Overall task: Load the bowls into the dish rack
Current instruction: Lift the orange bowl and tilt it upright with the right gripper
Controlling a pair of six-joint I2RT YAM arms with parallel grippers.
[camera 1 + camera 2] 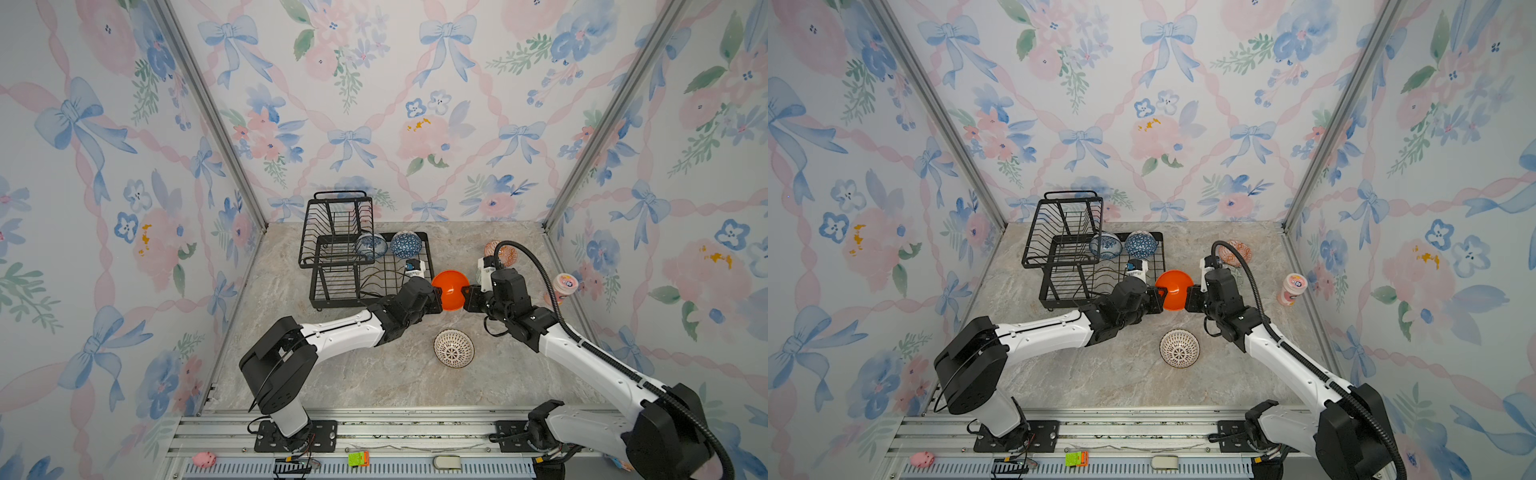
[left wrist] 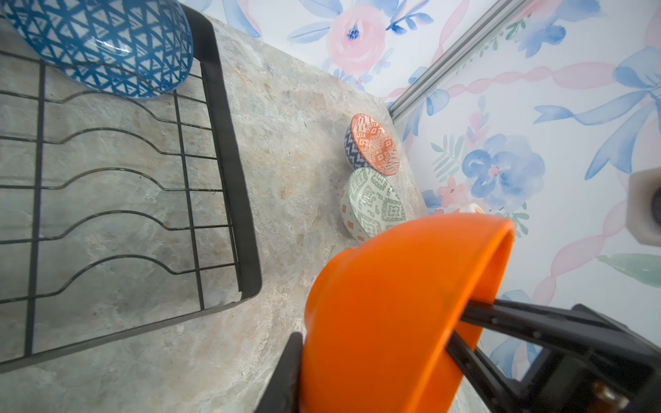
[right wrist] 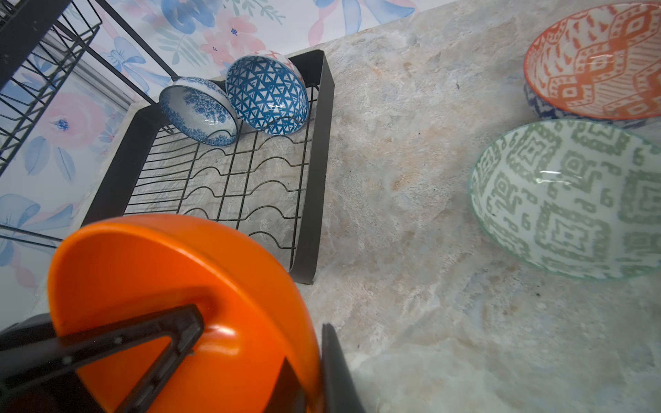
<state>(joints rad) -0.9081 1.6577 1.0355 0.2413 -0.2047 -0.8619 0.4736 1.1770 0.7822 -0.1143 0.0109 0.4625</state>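
the plain orange bowl (image 1: pixel 451 286) hangs tilted above the counter (image 1: pixel 365 382), pinched from both sides. the right hand (image 1: pixel 466 297) is clamped tight on one edge of its rim. the left hand (image 1: pixel 439 297) has its fingers either side of the opposite wall, apparently gripping too.

this looks like a hand-over. the dish rack (image 3: pixel 316 171) lies to the left of the bowl, its near right corner just beside it, so the left arm is the nearer one. the open wires of the base tray sit in front of the blue geometric bowl (image 1: pixel 405 245) and the blue-white floral bowl (image 1: pixel 370 246), both already racked.

the pink cup (image 1: pixel 564 286) carries a label too small to read. no other writing shows.
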